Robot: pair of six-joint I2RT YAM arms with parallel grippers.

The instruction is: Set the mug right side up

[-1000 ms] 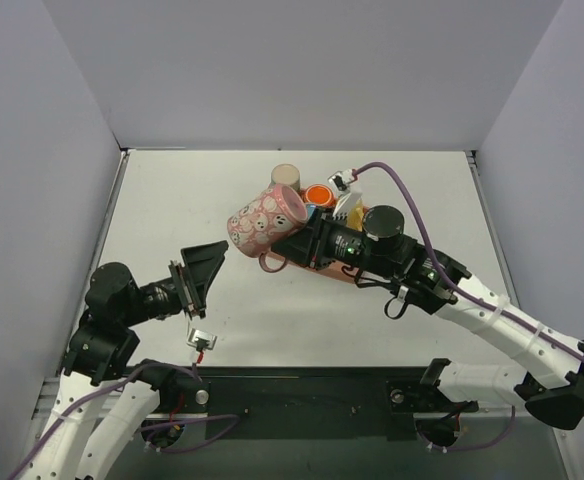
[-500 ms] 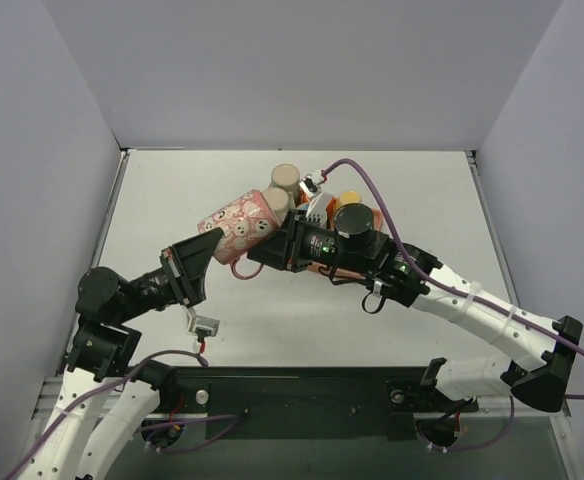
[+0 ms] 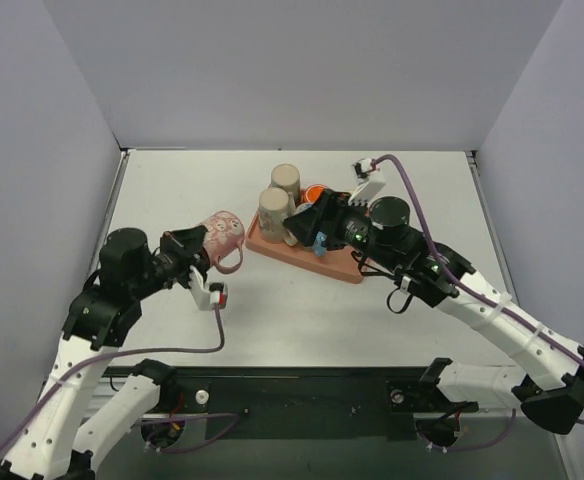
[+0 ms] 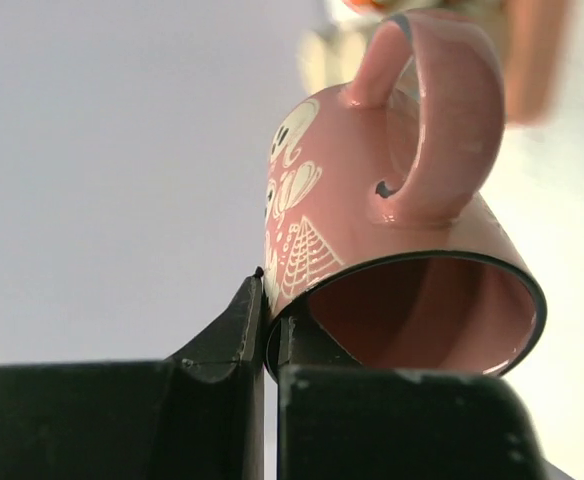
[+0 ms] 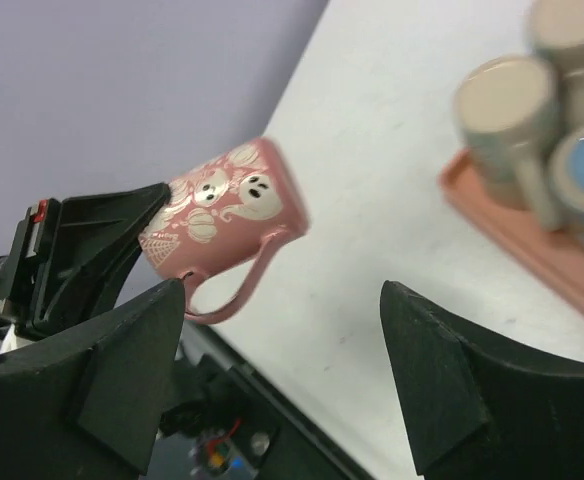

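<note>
one handover done: mug (image 3: 222, 235) went from right tool (image 3: 307, 222), now open and backed off over the tray (image 3: 312, 262), to left tool (image 3: 198, 250), clamped on its rim. mug hangs tilted above the table (image 3: 372, 310), left side, not yet upright.

High rear overview; left wrist close under pink mug (image 4: 372, 240), right wrist opposite, farther.
</note>
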